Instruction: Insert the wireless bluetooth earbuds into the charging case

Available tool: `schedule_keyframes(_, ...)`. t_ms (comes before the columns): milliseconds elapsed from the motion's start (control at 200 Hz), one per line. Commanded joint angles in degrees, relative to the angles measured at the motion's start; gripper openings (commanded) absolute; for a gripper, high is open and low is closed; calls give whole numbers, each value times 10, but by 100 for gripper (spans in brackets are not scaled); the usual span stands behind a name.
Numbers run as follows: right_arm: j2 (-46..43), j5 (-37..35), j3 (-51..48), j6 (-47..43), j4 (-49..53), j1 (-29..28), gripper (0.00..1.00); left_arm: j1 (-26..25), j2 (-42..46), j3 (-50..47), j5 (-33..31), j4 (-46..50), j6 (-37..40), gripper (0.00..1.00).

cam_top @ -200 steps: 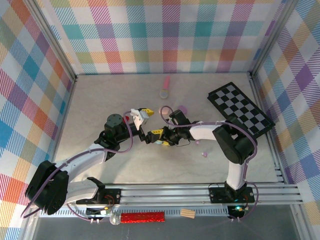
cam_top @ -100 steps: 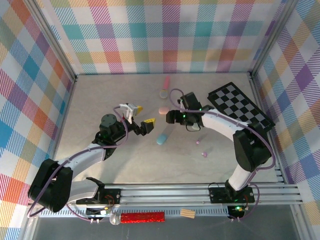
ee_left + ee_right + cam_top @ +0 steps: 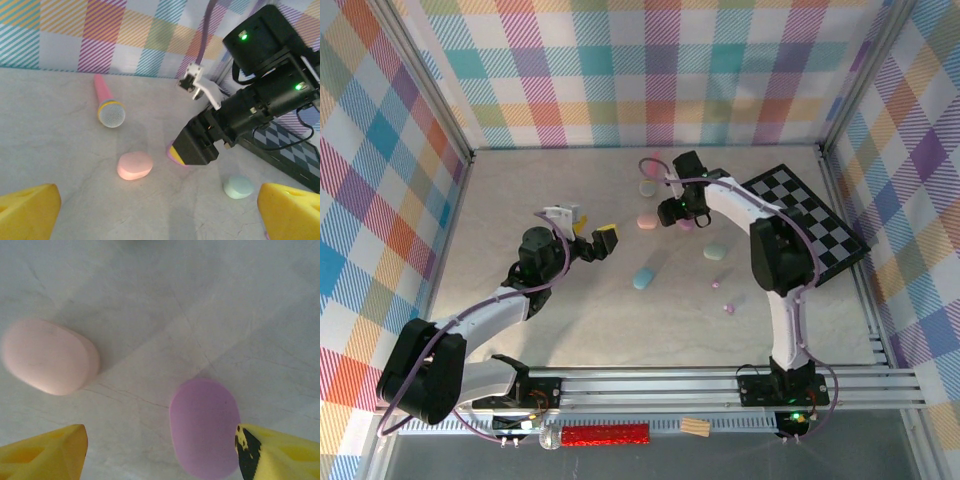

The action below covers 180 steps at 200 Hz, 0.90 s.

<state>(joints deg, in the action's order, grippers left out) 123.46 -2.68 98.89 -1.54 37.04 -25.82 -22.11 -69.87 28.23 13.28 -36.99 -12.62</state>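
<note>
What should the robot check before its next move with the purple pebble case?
1. Right gripper open: ok, its jaws stand apart.
2. Purple case centred between its fingers: not ok, it lies close to one finger.
3. Pink case out of the way: ok, it lies apart from the purple one.
4. Left gripper empty: ok, it is open with nothing between its fingers.
5. Earbuds ready: ok, tiny pieces lie loose on the table.
6. Purple case lid open: not ok, it is shut.
</note>
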Motion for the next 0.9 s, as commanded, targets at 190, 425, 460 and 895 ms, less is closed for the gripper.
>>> schedule_keyframes(190, 30, -23, 25, -36, 66, 5, 77, 5, 1, 18, -6, 16, 1, 100)
schedule_keyframes(425, 31, -8, 23, -34, 61, 13, 71, 5, -5, 24, 5, 13, 1, 100)
schedule_keyframes(460, 33, -4, 24, -34, 60, 15, 69, 5, -7, 26, 6, 13, 1, 100)
schedule_keyframes(895, 56, 1, 32, -35, 64, 28, 58, 5, -11, 38, 16, 17, 5, 100)
